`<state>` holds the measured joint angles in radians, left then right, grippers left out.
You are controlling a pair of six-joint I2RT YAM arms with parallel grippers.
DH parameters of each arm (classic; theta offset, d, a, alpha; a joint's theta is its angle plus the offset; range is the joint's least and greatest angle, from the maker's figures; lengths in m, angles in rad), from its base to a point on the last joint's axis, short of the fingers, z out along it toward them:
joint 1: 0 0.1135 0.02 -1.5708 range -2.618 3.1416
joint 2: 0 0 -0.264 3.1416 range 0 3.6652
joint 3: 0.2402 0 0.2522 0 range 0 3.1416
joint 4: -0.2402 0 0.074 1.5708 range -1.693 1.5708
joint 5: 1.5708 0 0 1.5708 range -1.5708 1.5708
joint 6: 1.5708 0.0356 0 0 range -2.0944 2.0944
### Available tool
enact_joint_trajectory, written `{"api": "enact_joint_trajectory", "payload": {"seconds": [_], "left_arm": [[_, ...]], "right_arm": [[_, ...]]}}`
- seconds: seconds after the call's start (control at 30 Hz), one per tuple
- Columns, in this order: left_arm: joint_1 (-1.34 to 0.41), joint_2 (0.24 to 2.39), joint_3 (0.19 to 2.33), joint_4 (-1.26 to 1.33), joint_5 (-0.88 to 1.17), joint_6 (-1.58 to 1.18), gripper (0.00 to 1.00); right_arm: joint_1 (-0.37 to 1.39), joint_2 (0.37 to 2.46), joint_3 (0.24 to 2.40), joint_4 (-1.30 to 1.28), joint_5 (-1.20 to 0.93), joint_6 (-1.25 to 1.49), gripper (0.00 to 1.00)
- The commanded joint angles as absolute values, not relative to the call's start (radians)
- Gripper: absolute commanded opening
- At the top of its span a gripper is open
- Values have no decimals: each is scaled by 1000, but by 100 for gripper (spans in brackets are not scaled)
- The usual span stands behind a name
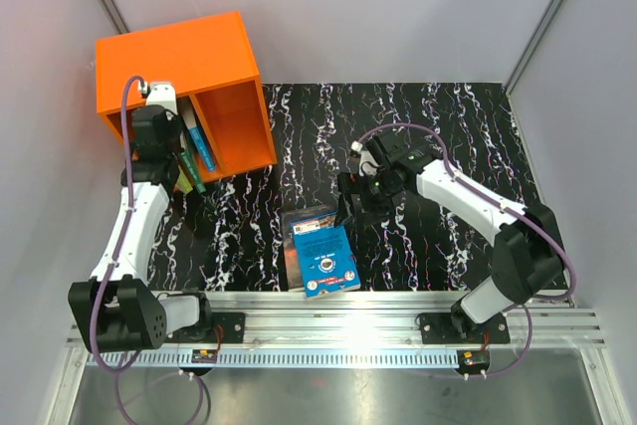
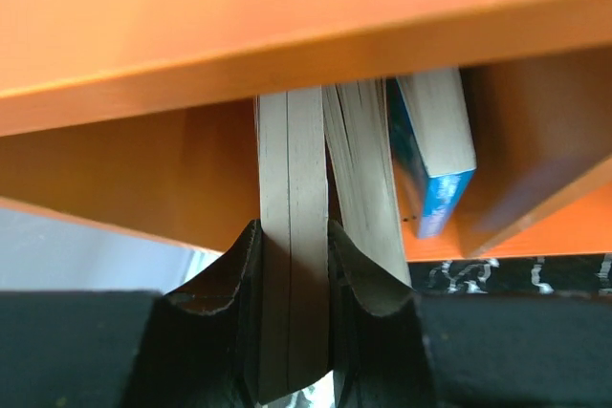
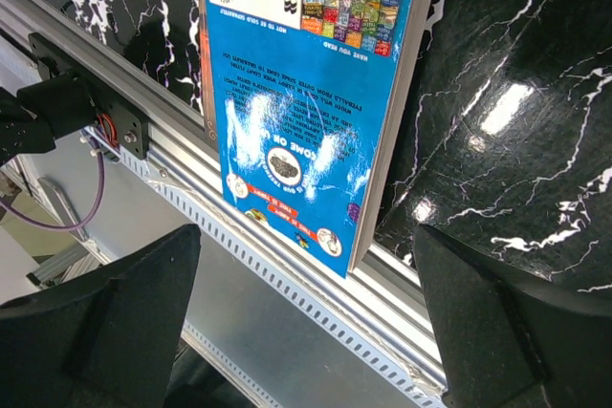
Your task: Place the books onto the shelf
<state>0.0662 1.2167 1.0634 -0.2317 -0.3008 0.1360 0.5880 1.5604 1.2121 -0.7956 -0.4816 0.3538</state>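
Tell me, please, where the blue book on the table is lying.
In the top view, the blue book lies atop another book at the centre of the table near edge, just below-left of the right end effector.

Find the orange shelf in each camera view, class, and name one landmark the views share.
Top external: orange shelf, upper left corner.
Left wrist: orange shelf fills the upper frame, books inside.
Right wrist: not in view.
Shared landmark: black marbled table.

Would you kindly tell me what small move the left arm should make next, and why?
Probably slide the held book a little deeper into the shelf: the left end effector grips its page edge, and it seems only partly inside the compartment, beside the other books.
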Motion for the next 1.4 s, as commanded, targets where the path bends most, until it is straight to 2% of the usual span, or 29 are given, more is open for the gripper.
{"api": "enact_joint_trajectory", "payload": {"seconds": [0.0,0.37,0.43,0.47,0.5,0.57,0.6,0.67,0.7,0.73,0.83,1.17,1.37], "left_arm": [[94,1193,1065,20,-285,219,0],[141,1186,824,422,-184,253,0],[146,1200,810,468,-189,250,5],[152,1204,804,483,-193,252,8],[155,1210,789,517,-196,252,17],[167,1224,772,555,-192,259,23],[173,1230,756,596,-189,262,36],[181,1247,746,639,-189,270,46],[183,1252,739,676,-196,270,57],[184,1265,742,684,-205,262,73],[184,1275,771,652,-236,244,83],[184,1172,819,511,-329,183,87],[184,1031,877,257,-466,36,87]], "right_arm": [[581,1578,1220,-762,-523,356,100],[581,1618,1232,-765,-558,371,99],[581,1621,1230,-764,-558,373,100],[581,1621,1230,-764,-558,374,99],[580,1620,1229,-762,-558,374,99],[581,1617,1224,-758,-558,379,100],[581,1614,1221,-753,-557,382,100],[581,1614,1210,-749,-558,390,99],[581,1612,1207,-744,-561,393,99],[581,1612,1201,-742,-564,396,99],[580,1605,1192,-736,-571,413,99],[581,1565,1152,-700,-580,446,99],[581,1551,1131,-661,-589,474,99]]}}
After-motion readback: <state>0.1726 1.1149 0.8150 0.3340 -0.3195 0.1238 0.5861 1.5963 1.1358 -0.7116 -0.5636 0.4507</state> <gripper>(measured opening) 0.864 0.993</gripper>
